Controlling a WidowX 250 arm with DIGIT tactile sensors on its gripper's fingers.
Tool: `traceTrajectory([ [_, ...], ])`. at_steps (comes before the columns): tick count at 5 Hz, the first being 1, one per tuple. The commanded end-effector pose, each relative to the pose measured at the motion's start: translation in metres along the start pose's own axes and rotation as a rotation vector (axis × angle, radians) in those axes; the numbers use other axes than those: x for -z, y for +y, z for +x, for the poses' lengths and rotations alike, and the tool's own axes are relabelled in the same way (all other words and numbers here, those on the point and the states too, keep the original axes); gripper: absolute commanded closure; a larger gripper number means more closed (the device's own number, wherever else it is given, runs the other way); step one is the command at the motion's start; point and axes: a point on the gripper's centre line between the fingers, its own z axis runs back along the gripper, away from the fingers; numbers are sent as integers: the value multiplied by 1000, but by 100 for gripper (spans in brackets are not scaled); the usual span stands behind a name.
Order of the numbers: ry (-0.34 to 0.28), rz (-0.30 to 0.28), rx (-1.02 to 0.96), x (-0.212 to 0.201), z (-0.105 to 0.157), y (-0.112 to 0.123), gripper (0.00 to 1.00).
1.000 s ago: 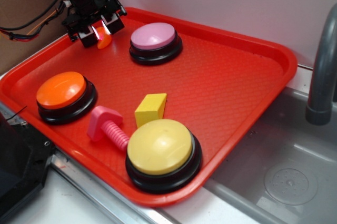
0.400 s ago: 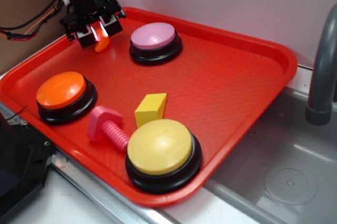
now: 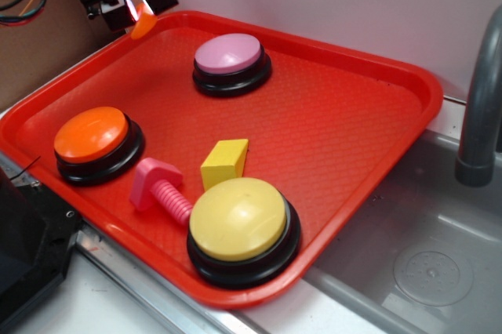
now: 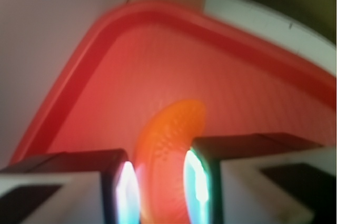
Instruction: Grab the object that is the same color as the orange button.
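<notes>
We see the gripper (image 3: pixel 135 6) above the red tray's (image 3: pixel 408 75) far-left corner, clear of everything. Tray middle and right half lie open; pink button (image 3: pixel 229 58), orange button (image 3: pixel 92 136), pink bolt (image 3: pixel 160 185), yellow block (image 3: pixel 224 163), yellow button (image 3: pixel 239 220) (front cluster, tight gaps) obstruct.

Gripper (image 3: pixel 135 6) cropped; perhaps blurred object (image 4: pixel 168 155)

A: Where do things sit relative to the tray (image 3: pixel 376 126)?

B: On it, three buttons: one (image 3: pixel 232 63) near the back, one (image 3: pixel 96 143) toward its left edge, one (image 3: pixel 243 230) at its front rim. A block (image 3: pixel 224 163) lies just behind that front button, a bolt (image 3: pixel 161 188) just left of it.

A: And the gripper (image 3: pixel 133 1)?

B: Above the tray's back-left corner, with the curved piece (image 3: pixel 142 24) clamped between its fingers (image 4: pixel 124 190), clear of the tray floor.

A: Anything beyond the tray?

B: A sink (image 3: pixel 423 263) lies to its right.
</notes>
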Motion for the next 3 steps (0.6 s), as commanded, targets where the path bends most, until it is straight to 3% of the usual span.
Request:
traceTrajectory([
  [1,122,-59,339,-70,-52,-33,100],
  [2,203,-69,498,-90,-82,-38,100],
  [3,236,-84,609,-103,-102,-35,100],
])
